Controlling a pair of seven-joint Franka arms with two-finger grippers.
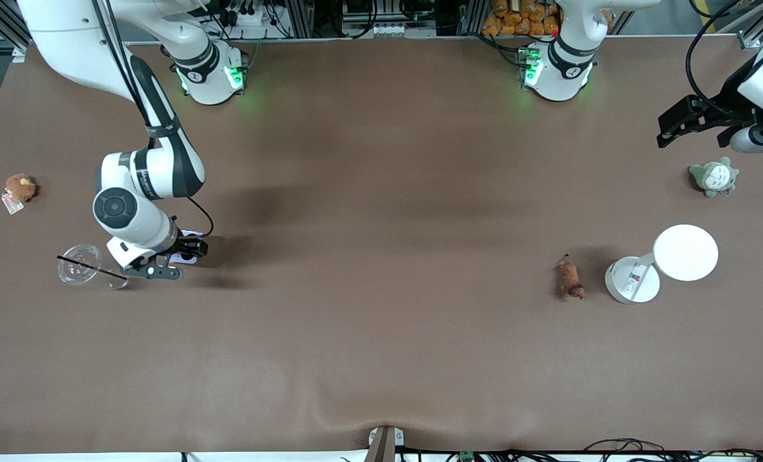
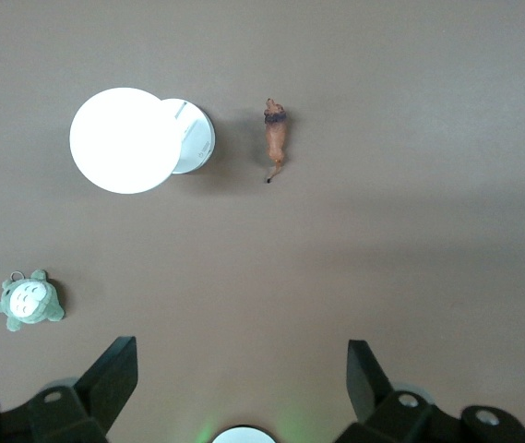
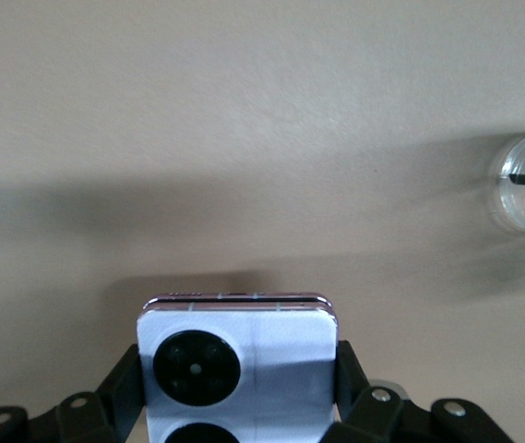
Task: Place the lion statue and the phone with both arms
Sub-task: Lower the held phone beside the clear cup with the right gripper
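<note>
The lion statue (image 1: 569, 277) is a tiny orange-brown figurine lying on the brown table toward the left arm's end; it also shows in the left wrist view (image 2: 276, 138). My left gripper (image 1: 667, 131) is open and empty, held high over the table edge at that end, well apart from the statue; its fingers stand wide in the left wrist view (image 2: 239, 369). My right gripper (image 1: 185, 251) is low at the table toward the right arm's end and is shut on the lavender phone (image 3: 236, 369), one finger on each side edge. Only a sliver of the phone (image 1: 183, 258) shows in the front view.
A white two-disc stand (image 1: 686, 252) sits beside the statue, toward the left arm's end. A grey-green plush (image 1: 713, 177) lies farther from the front camera than it. A clear cup with a black straw (image 1: 79, 263) is beside the right gripper. A brown plush with a tag (image 1: 20, 187) lies near that table end.
</note>
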